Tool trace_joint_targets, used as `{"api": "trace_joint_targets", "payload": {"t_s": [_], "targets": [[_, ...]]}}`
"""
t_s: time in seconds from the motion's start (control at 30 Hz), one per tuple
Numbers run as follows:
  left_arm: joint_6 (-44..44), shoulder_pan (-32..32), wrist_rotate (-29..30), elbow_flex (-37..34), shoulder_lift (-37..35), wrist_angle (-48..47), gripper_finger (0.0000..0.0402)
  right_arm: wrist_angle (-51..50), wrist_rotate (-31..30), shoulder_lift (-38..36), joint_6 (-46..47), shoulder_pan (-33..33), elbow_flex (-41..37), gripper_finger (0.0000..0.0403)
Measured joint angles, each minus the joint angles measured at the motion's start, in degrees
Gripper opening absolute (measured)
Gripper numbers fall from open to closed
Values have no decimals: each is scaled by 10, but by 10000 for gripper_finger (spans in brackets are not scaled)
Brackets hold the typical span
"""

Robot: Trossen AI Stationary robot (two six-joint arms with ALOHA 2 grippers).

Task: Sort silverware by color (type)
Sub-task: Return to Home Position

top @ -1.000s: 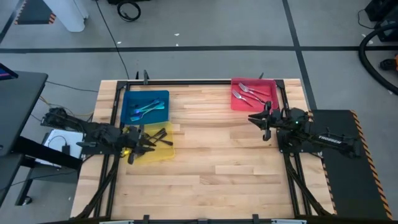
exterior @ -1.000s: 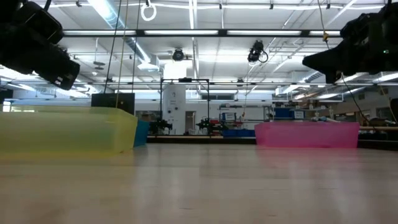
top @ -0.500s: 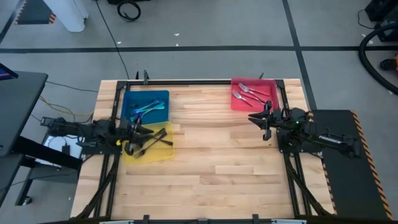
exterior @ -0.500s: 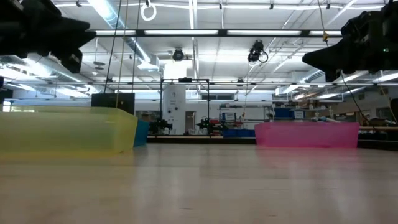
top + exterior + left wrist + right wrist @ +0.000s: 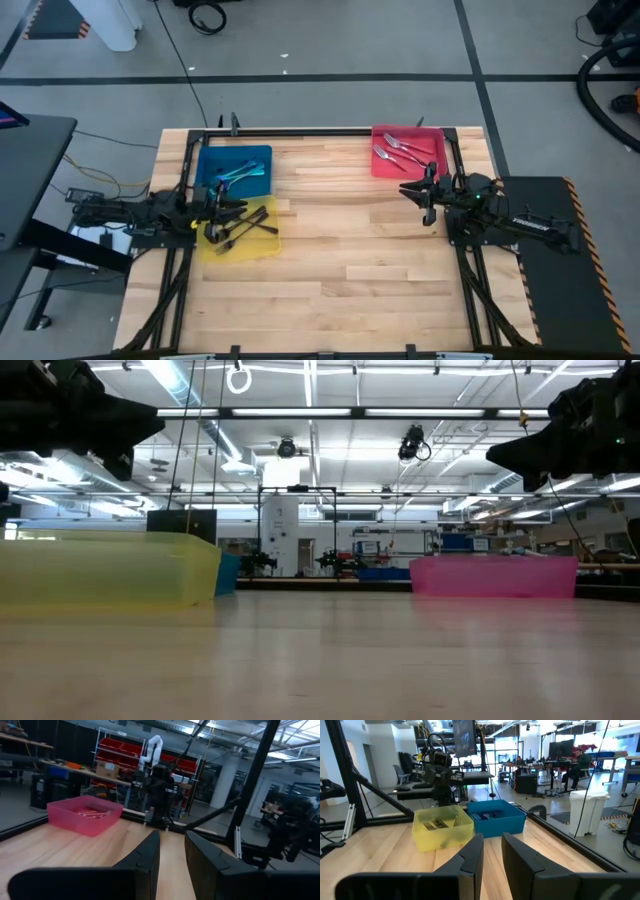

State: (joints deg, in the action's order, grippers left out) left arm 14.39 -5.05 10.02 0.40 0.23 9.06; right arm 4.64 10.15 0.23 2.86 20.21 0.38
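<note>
The wooden table [image 5: 340, 260] is bare across its middle, with all the silverware in bins along its sides. The left arm [image 5: 130, 212] reaches in from the left edge and the right arm [image 5: 510, 222] from the right, both held up off the wood.

The yellow bin [image 5: 262, 250] sits on the left side, touching the blue bin [image 5: 208, 170] behind it. The red bin [image 5: 380, 168] stands well apart at the far right. Dark forks [image 5: 255, 222] lie in a loose heap in the yellow bin, teal forks [image 5: 245, 172] in the blue, and silver forks [image 5: 400, 150] in the red.

The left gripper [image 5: 172, 834] hangs over the yellow bin's left edge, its fingers a narrow slit apart with nothing between them. The right gripper [image 5: 492, 836] hovers just beside the red bin, over bare wood, its fingers likewise slightly parted and empty.
</note>
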Motion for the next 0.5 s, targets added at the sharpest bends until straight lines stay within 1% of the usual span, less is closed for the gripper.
{"api": "trace_joint_targets", "payload": {"t_s": [0.23,0.5], "targets": [[0,17,0,0,0,0,91,0,0,0,0,0,0,78],[0,17,0,0,0,0,91,0,0,0,0,0,0,78]]}}
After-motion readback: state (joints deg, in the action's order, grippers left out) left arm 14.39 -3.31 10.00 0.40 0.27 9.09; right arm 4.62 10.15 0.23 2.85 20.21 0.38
